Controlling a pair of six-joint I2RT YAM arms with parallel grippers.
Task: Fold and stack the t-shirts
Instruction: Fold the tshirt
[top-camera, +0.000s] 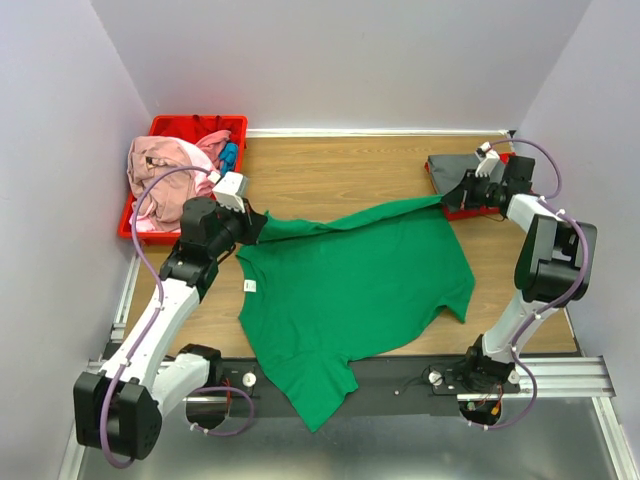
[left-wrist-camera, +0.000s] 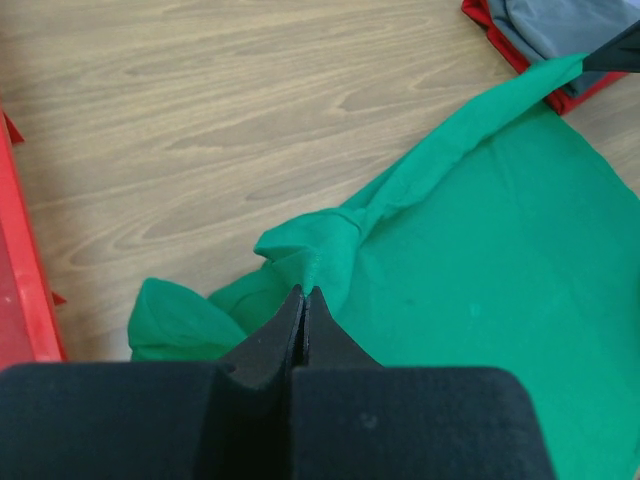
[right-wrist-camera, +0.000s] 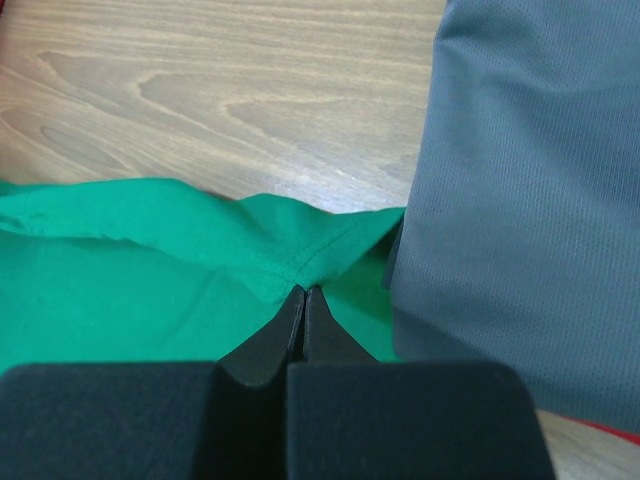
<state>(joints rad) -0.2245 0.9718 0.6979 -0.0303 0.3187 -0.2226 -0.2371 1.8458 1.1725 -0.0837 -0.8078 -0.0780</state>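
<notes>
A large bright green t-shirt (top-camera: 350, 290) lies spread on the wooden table, its white neck label (top-camera: 249, 287) at the left and its lower part hanging over the near edge. My left gripper (top-camera: 252, 226) is shut on a bunched corner of the green t-shirt (left-wrist-camera: 330, 255). My right gripper (top-camera: 462, 196) is shut on the opposite hem corner of the green t-shirt (right-wrist-camera: 200, 270), with the edge stretched between the two. A folded dark grey t-shirt (top-camera: 455, 170) lies right beside the right gripper and fills the right of the right wrist view (right-wrist-camera: 520, 200). Pink (top-camera: 165, 170) and blue (top-camera: 229, 156) shirts lie in the bin.
A red plastic bin (top-camera: 190, 128) stands at the back left; its wall shows in the left wrist view (left-wrist-camera: 25, 290). A folded red t-shirt (top-camera: 458, 210) lies under the grey shirt at the back right. White walls close in on three sides. A metal rail (top-camera: 560, 375) runs along the near edge.
</notes>
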